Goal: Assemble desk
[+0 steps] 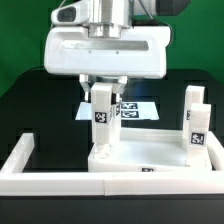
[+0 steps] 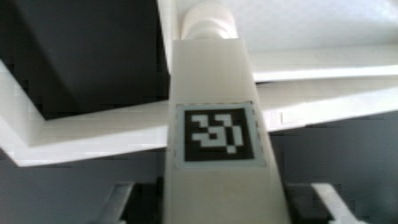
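- We see the gripper point(image 1: 104, 92) low over the desk panel point(image 1: 140, 158), which lies on the dark table point(image 1: 20, 100) against the white border wall point(image 1: 60, 180), near 6 o'clock in the exterior view
- Our jaws are partly closed on a tagged leg point(image 1: 102, 118), which they hold upright; in the wrist view the leg point(image 2: 221, 130) runs straight out between the two fingertips point(image 2: 326, 196)
- The leg's lower end hovers just above the panel's corner toward 8 o'clock; it is not yet seated in the socket
- Two more legs point(image 1: 196, 125) stand upright at the panel's 3 o'clock end, one behind the other; we judge them already mounted
- The marker board point(image 1: 140, 106) lies flat behind the panel, toward 12 o'clock
- By our reckoning most is done: three legs on, one of them partly hidden behind the held leg, and the fourth being fitted
- Left, as we judge it: seat this leg, the last one, then let go
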Robot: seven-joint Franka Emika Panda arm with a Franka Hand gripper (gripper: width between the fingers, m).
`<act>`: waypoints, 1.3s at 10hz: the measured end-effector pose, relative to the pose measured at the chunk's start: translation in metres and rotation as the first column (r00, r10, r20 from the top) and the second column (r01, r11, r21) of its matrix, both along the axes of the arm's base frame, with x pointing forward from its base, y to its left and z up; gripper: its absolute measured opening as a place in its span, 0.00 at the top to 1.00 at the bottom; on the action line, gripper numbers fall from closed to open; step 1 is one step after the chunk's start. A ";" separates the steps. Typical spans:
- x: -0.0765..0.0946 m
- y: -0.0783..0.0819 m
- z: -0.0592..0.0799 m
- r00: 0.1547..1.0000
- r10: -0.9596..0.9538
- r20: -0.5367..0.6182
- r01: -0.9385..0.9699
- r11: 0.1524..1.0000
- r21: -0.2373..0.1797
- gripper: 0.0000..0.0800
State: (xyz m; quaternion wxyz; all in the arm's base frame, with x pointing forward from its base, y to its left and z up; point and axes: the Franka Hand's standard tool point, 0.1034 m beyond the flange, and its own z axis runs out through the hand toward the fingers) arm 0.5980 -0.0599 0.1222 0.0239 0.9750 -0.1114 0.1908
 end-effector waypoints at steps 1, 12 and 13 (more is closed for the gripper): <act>0.002 0.000 0.000 1.000 0.001 0.005 -0.001 1.000 -0.003 0.64; 0.004 0.000 -0.016 0.999 0.016 0.042 -0.014 0.999 -0.044 0.64; 0.004 0.001 -0.017 0.999 0.016 0.042 -0.014 0.999 -0.045 0.57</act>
